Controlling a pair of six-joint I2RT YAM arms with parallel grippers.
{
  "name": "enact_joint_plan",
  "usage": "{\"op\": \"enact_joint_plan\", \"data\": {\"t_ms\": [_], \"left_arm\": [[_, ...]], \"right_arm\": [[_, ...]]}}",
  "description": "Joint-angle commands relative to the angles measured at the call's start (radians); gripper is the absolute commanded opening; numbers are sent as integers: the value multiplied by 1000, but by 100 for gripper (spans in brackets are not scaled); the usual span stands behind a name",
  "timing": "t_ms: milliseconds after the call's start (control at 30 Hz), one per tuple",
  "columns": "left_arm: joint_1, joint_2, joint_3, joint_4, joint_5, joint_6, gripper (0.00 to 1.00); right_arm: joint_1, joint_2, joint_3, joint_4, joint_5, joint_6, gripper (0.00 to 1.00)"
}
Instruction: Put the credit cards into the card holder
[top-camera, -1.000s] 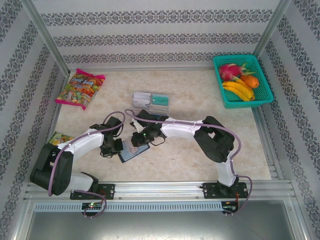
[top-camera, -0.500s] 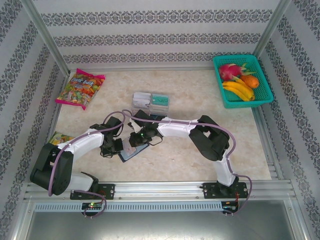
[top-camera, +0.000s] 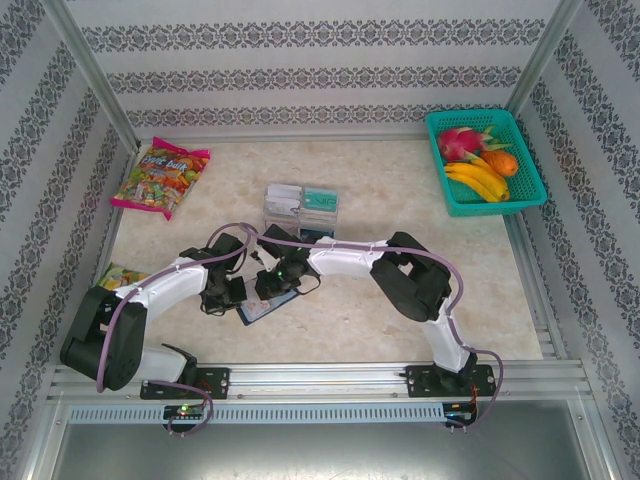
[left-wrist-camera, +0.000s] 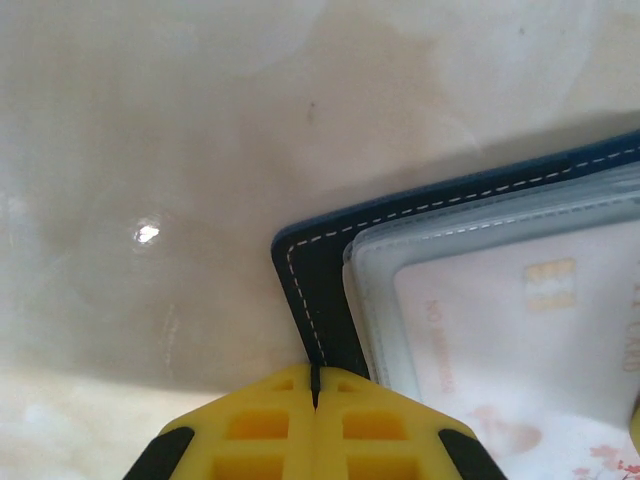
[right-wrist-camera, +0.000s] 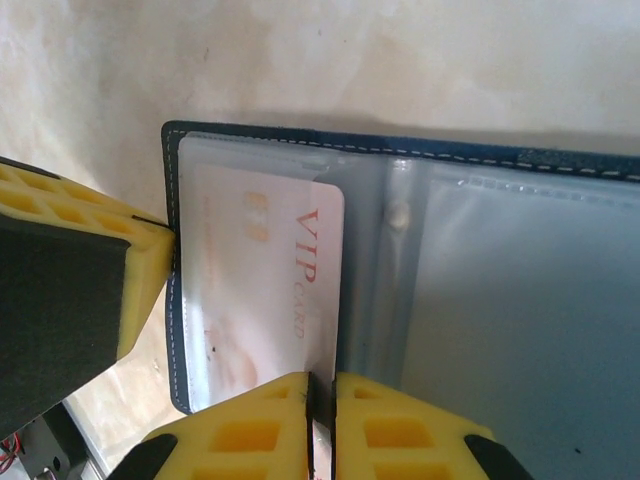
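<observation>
Pressing on the near edge of a white plastic card with red VIP print (right-wrist-camera: 258, 290) with the right claw (right-wrist-camera: 320, 392)'s yellow tips, card sitting in a clear sleeve (right-wrist-camera: 196, 158) of the dark navy stitched bi-fold card holder (right-wrist-camera: 420, 146), lying open on the beige desk (right-wrist-camera: 400, 60). Resting the clenched left claw (left-wrist-camera: 315, 388) against the holder's edge.

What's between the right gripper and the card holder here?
The right wrist view shows a white VIP card, its near edge under the right gripper, lying across the left half of the open card holder.
</observation>
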Motion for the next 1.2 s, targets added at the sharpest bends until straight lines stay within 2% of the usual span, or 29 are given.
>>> {"op": "enact_joint_plan", "data": {"t_ms": [0, 267, 567, 833, 1167], "left_arm": [[9, 16, -19, 58, 11, 1, 0], [11, 15, -17, 57, 14, 0, 0], [11, 11, -21, 49, -4, 4, 0], [19, 2, -7, 29, -16, 15, 0], [21, -6, 2, 19, -13, 19, 0]], "right_arm": [[25, 34, 28, -31, -3, -20, 13], [33, 38, 36, -35, -4, -19, 15], [16, -46, -7, -16, -2, -10, 21], [2, -101, -5, -43, 23, -19, 21], [1, -88, 5, -81, 49, -37, 21]]}}
